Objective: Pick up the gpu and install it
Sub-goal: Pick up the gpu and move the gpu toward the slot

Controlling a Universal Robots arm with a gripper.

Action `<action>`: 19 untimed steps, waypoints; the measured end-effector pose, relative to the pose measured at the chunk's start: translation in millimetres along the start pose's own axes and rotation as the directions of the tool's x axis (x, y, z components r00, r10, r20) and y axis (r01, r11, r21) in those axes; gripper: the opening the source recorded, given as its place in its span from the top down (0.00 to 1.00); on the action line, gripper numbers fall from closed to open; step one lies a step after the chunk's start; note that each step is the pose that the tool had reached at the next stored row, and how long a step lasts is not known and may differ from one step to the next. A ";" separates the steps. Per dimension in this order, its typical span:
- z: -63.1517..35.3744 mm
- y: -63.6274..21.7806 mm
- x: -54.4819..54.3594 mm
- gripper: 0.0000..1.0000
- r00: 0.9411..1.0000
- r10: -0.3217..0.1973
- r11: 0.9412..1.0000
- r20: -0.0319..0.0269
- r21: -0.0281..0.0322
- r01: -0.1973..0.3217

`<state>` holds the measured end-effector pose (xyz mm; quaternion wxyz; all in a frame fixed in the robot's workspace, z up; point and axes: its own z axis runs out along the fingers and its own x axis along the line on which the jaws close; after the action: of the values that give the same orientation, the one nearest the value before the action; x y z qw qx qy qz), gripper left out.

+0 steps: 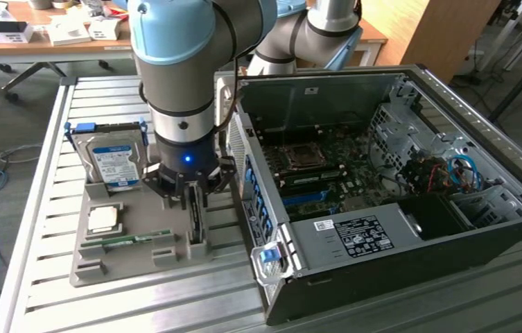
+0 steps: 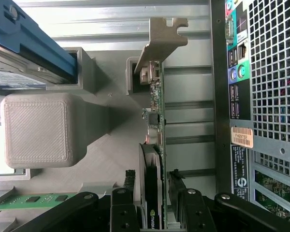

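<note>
Gripper (image 1: pixel 191 201) over upright gpu (image 1: pixel 195 225), computer case (image 1: pixel 353 291) beside

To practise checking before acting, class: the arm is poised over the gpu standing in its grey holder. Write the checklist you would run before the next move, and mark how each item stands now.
1. end effector open: ok, jaws apart.
2. gpu between the fingers: ok, one on each side.
3. gpu upright in the grey holder slot: ok.
4. Fingers touching the gpu: cannot tell.
5. computer case side open, motherboard exposed: ok.
6. Free slot for the gpu: cannot tell.
</note>
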<state>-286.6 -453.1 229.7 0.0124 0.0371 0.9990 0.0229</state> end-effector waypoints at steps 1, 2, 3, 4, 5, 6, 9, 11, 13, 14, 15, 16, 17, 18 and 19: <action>0.0 0.0 0.0 0.58 1.000 0.000 1.000 0.000 0.000 0.000; 0.0 0.0 0.0 0.58 1.000 0.000 1.000 0.000 0.000 0.000; 0.0 0.0 0.0 0.58 1.000 0.000 1.000 0.000 0.000 0.000; 0.0 0.0 0.0 0.58 1.000 0.000 1.000 0.000 0.000 0.000; 0.0 0.0 0.0 0.58 1.000 0.000 1.000 0.000 0.000 0.000; 0.0 0.0 0.0 0.58 1.000 0.000 1.000 0.000 0.000 0.000; 0.0 0.0 0.0 0.60 1.000 0.000 1.000 0.000 0.000 0.000; 0.0 0.0 0.0 0.67 1.000 0.000 1.000 0.000 0.000 0.000; 0.0 0.0 0.0 0.67 1.000 0.000 1.000 0.000 0.000 0.000; 0.0 0.0 0.0 0.67 1.000 0.000 1.000 0.000 0.000 0.000; 0.0 0.0 0.0 0.67 1.000 0.000 1.000 0.000 0.000 0.000; 0.0 0.0 0.0 0.67 1.000 0.000 1.000 0.000 0.000 0.000; 0.0 0.0 0.0 0.67 1.000 0.000 1.000 0.000 0.000 0.000; 0.0 0.0 0.0 0.67 1.000 0.000 1.000 0.000 0.000 0.000; 0.0 0.0 0.0 0.67 1.000 0.000 1.000 0.000 0.000 0.000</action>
<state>-286.6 -453.1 229.7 0.0124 0.0372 0.9990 0.0229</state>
